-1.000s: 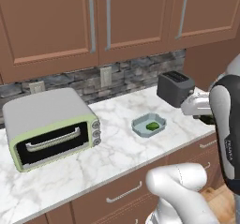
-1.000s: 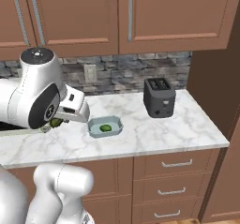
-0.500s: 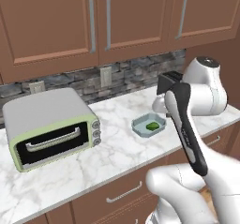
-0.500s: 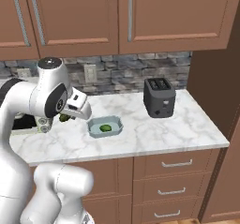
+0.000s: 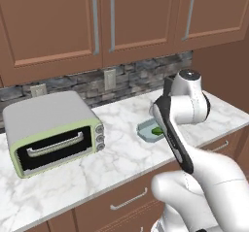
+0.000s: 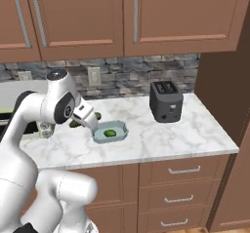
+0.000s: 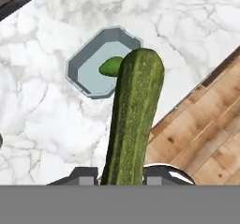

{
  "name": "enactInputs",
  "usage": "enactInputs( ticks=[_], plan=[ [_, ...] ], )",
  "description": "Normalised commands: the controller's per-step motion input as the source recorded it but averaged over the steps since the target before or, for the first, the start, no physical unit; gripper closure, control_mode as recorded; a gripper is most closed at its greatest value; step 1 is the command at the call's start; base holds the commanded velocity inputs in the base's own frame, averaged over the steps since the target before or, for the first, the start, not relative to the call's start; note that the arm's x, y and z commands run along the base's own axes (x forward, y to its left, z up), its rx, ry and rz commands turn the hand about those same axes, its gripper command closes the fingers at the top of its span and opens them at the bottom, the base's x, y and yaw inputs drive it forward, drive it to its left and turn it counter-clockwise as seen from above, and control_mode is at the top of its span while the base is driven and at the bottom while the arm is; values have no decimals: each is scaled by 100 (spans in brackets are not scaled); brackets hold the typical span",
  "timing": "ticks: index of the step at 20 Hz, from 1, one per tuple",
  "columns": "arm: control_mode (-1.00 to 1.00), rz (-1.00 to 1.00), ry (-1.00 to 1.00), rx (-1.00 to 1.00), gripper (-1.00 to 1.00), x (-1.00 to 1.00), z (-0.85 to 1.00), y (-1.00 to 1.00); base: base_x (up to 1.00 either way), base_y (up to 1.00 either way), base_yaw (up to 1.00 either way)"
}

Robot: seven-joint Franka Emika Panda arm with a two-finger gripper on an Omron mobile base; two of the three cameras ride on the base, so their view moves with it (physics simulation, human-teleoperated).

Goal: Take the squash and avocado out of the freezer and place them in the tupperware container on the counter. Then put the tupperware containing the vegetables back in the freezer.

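Observation:
My gripper (image 7: 125, 174) is shut on the squash (image 7: 133, 120), a long green vegetable that sticks out ahead of the hand. The squash hangs above the counter (image 7: 42, 120), its far end over the near rim of the tupperware container (image 7: 77, 61). The avocado (image 7: 111, 66) lies inside that pale blue-grey tray. From the right base view the hand hovers just left of the tupperware container (image 6: 119, 127), with the avocado (image 6: 110, 133) in it and a dark green bit of squash (image 6: 74, 124) beside the hand. In the left base view my arm partly covers the tupperware container (image 5: 145, 128). The freezer is out of view.
A green-trimmed toaster oven (image 5: 53, 129) stands on the left part of the counter (image 6: 161, 139). A black toaster (image 6: 166, 101) stands to the right of the tray. Wooden wall cabinets (image 6: 146, 17) hang above. Wood floor (image 7: 206, 124) lies past the counter's edge.
My arm has swung over the counter with the squash in the gripper, bringing the hand up beside the tray. The tray, the avocado and the appliances have stayed put.

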Motion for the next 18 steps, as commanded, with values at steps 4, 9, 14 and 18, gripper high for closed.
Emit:
enactInputs(
  ticks=[4, 9, 14, 18],
  plan=[
    [-100, -17, 5, 0, 100, 51, -34, 0, 0, 0, 0],
    [-100, -9, 3, 0, 100, 50, -33, 0, 0, 0, 0],
    [-100, -7, 5, 0, 100, 58, -35, -1, 0, 0, 0],
    [-100, -7, 3, 0, 100, 51, -47, -5, 0, 0, 0]
  ],
)
